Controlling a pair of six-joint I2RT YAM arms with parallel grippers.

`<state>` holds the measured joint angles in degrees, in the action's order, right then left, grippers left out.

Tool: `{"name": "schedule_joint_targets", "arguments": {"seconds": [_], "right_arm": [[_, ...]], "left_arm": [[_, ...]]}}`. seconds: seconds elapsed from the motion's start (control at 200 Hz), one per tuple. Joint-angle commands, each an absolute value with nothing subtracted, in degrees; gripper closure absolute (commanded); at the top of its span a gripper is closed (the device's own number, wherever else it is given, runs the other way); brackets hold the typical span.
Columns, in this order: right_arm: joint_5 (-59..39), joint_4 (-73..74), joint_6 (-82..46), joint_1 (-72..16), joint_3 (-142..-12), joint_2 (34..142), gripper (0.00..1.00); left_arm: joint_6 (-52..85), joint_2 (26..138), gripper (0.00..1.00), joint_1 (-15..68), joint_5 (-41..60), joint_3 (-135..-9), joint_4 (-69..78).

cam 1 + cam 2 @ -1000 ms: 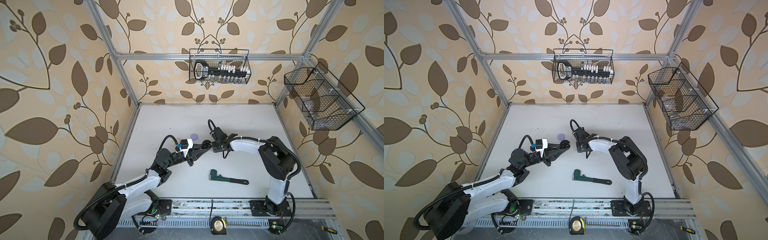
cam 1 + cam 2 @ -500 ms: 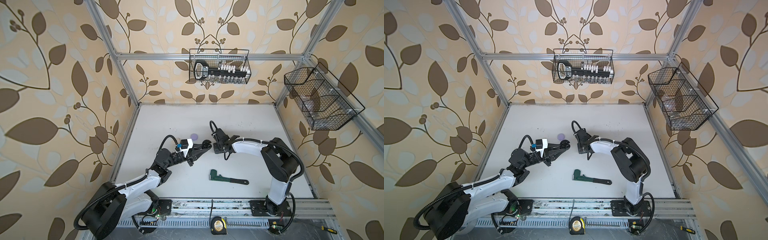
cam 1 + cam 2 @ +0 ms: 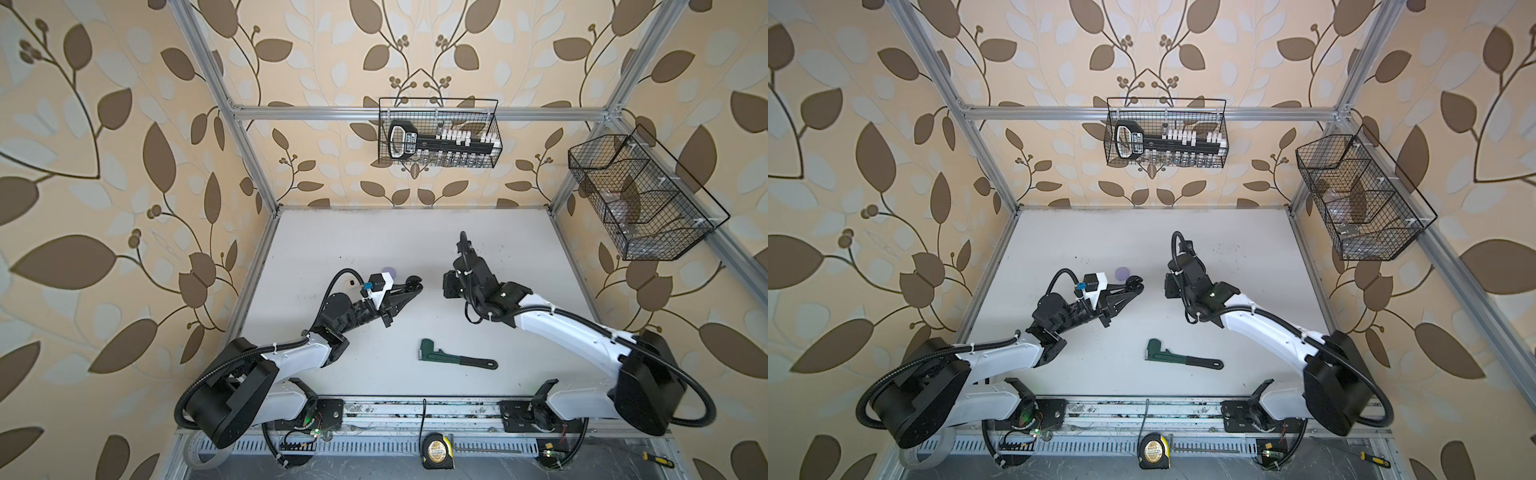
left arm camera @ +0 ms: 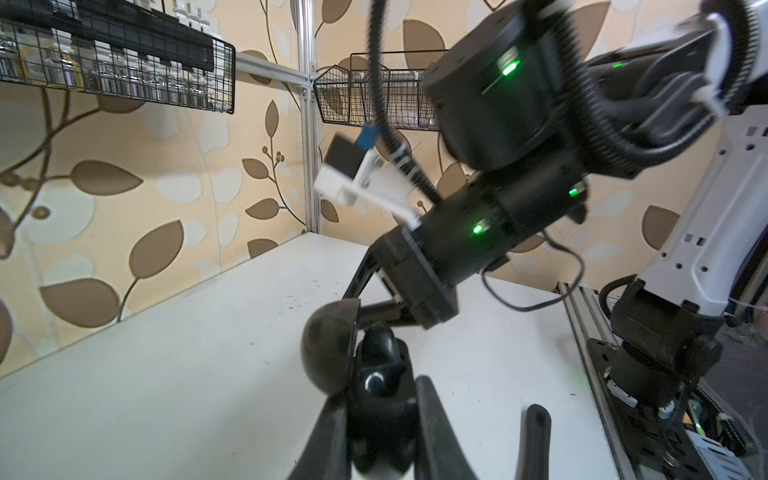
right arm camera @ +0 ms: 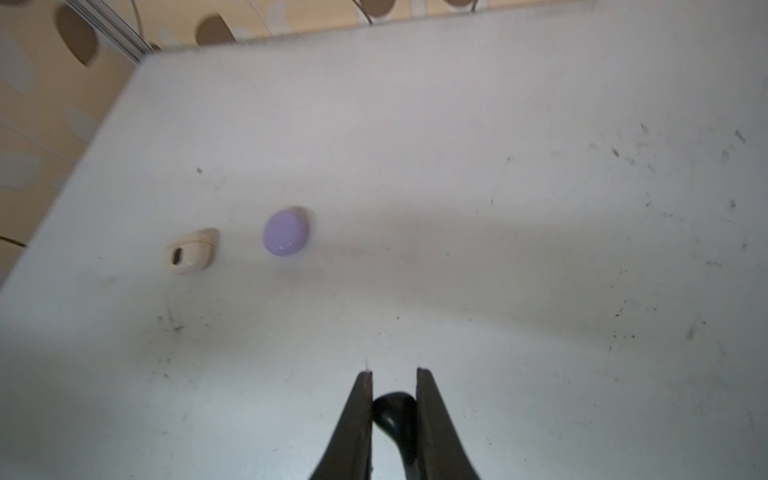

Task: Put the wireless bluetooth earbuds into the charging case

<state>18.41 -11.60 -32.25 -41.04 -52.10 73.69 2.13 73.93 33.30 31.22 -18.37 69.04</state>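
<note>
Two pincers loaded. Left pincer (image 4: 380, 409) clamps the black charging case (image 4: 332, 353), its lid hinged open. Right pincer (image 5: 395, 374) pinches a black earbud (image 5: 395, 409) between its fingers and sits near 3 o'clock of the case in both top views.

Step in hand, as I read it: seat this earbud in the black case. To do it well:
- hold the case steady with its mouth toward the right arm
- line the stem up with a free socket and lower slowly
- let go only once it sits flush
- the grip is on a rounded glossy part, so it may twist or slip

Containers:
- Black case: glossy dark shape inside, seated bud or bare socket, cannot tell.
- Lavender case (image 5: 286, 232): closed on the tabletop (image 3: 374, 232), at 10 o'clock of the left pincer, contents hidden.
- Cream case (image 5: 191, 251): near the lavender one, dark slot showing, contents unclear.
- Back wire basket (image 3: 438, 137): a black-handled tool and white pieces.
- Side wire basket (image 3: 636, 199): something clear, unreadable.
</note>
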Motion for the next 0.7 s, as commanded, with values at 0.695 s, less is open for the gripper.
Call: {"name": "schedule_joint_targets", "arguments": {"seconds": [0.695], "right_arm": [[32.2, 14.3, -32.1, -60.1, -49.1, 65.9, 0.84]], "left_arm": [[9.1, 79.5, 1.0, 32.9, 30.4, -22.1, 81.5]]}}
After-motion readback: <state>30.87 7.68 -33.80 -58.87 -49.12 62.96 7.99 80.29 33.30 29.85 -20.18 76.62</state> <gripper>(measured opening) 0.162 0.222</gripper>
